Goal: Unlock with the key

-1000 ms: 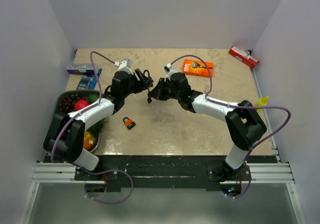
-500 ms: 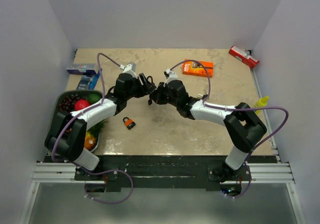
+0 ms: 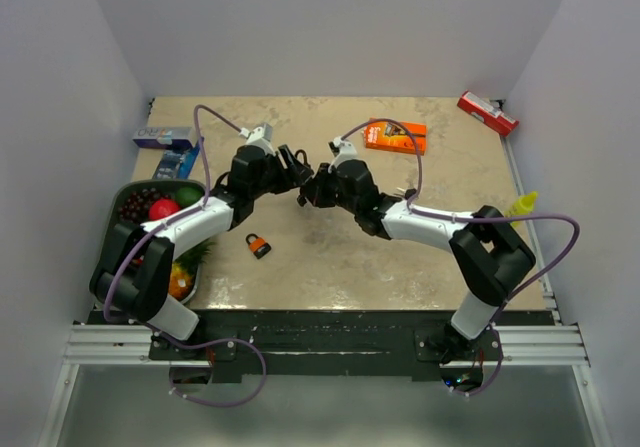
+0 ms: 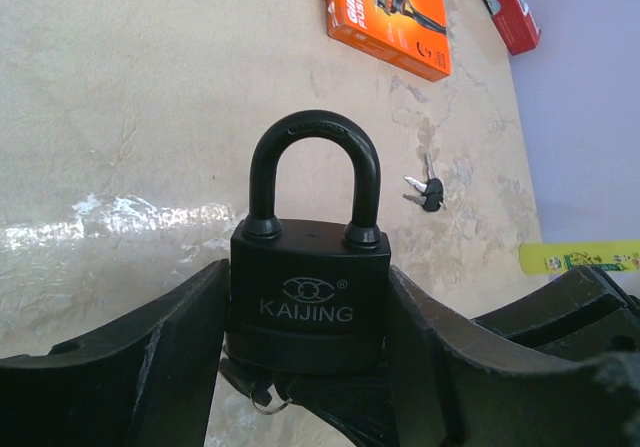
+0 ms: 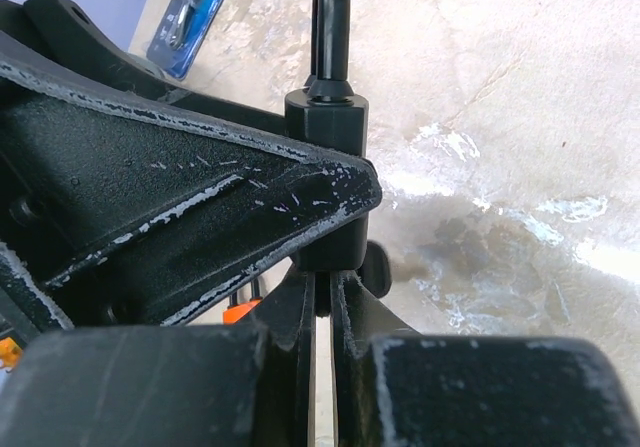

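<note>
- left arm's fingers (image 4: 150, 367) clamp the flanks of a black, boxy metal padlock (image 4: 308, 297) stamped "kaijing", upright, shackle closed, raised off the mottled beige table (image 4: 120, 117).
- step in hand, by the look of it: seating the key in the keyhole underneath; a thin wire key ring (image 4: 262, 399) peeks out below the body.
- right arm's fingers (image 5: 350, 312) are pressed together just under the lock's base; the key itself is hidden.
- next call: a steady twist, left clamp firm.
</note>
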Robot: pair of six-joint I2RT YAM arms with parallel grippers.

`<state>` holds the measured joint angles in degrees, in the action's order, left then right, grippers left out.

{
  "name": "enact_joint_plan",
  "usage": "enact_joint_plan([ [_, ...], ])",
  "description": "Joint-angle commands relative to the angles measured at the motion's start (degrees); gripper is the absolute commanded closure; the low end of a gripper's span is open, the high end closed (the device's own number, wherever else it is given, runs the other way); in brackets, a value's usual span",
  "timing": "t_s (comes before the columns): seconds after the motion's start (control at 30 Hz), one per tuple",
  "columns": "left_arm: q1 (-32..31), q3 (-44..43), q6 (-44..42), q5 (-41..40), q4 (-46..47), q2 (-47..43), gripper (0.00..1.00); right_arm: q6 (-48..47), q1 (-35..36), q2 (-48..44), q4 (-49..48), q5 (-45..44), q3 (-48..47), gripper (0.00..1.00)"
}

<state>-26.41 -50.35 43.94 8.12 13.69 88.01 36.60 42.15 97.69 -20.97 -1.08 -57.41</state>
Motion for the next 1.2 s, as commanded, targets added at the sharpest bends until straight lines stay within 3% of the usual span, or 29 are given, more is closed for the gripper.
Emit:
enact_joint_plan([
  [0.0,-3.12,0.78,-0.17,12.80,-6.49,-1.34,1.00,-0.23,-4.53,-5.67,-17.35,-11.14,-0.52,1.00],
  [0.3,-3.21,1.13,-2.02,17.19,0.10,-4.51,1.00,5.32,-9.45,-10.67,-21.56,0.19,5.81,1.00],
  [0.67,-3.29,1.30,-2.46,22.99,4.85,-5.39,1.00,8.92,-12.53,-16.21,-22.97,5.38,8.45,1.00],
  [1.17,-4.43,0.60,-3.42,25.19,5.73,-6.01,1.00,11.83,-14.64,-15.95,-28.68,10.83,9.07,1.00],
])
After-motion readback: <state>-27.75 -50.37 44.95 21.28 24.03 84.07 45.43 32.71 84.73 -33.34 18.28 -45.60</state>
